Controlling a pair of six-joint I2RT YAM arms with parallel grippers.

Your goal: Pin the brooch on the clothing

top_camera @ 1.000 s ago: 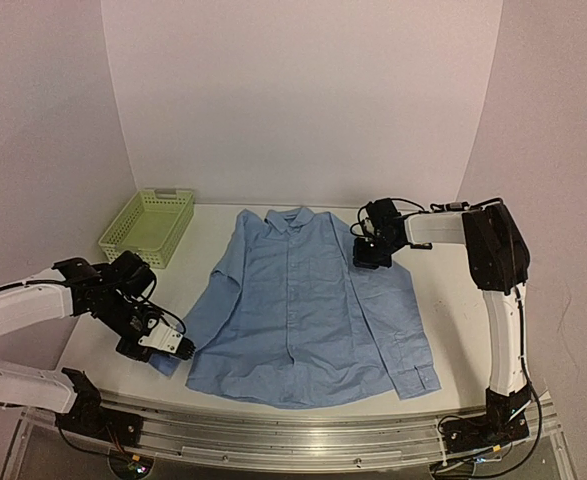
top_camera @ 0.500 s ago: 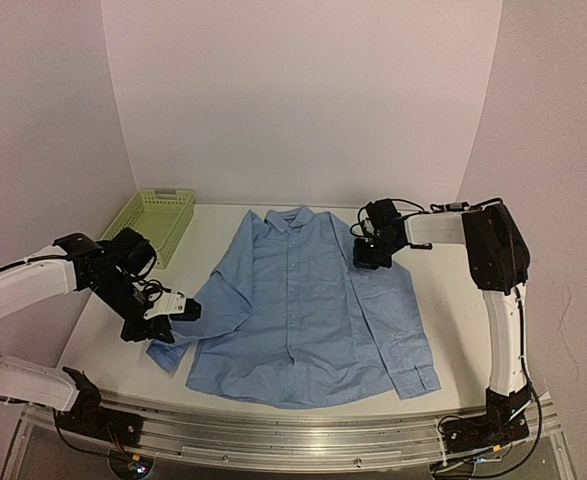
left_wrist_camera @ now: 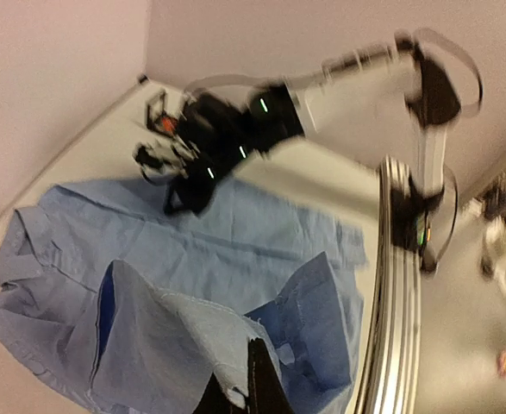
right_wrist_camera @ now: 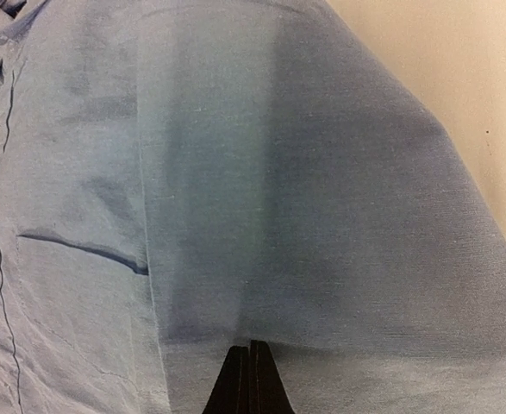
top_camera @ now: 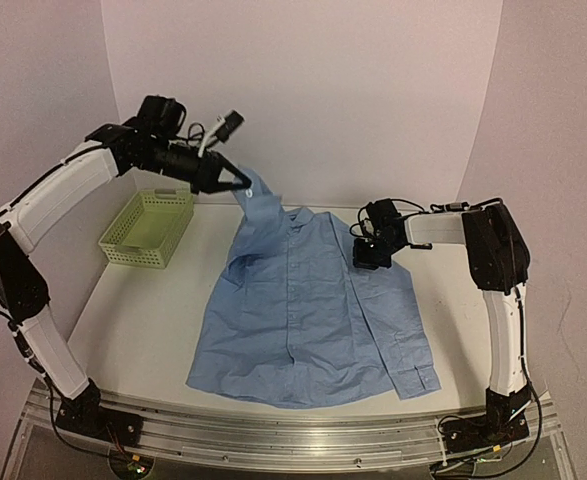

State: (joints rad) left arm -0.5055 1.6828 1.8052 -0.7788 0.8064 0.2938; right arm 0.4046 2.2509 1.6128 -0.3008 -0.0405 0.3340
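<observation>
Between the left fingers (top_camera: 241,183), shut tight, part of the shirt (top_camera: 303,310) is held up high. The rest lies below them on the table (top_camera: 143,320). The right fingers (top_camera: 371,258) are shut too, tips on the shirt. If the left fingers pull up, the shirt could slide or slip out. I cannot see the brooch.

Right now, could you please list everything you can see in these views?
shirt: one, light blue, spread on the table, one sleeve held up toward the back left.
basket: one, pale green, back left of the table, beside the shirt.
table: one, white, under both.
left gripper: one, black, high above the table, shut on the shirt's sleeve.
right gripper: one, black, shut, tips at the shirt's shoulder.
</observation>
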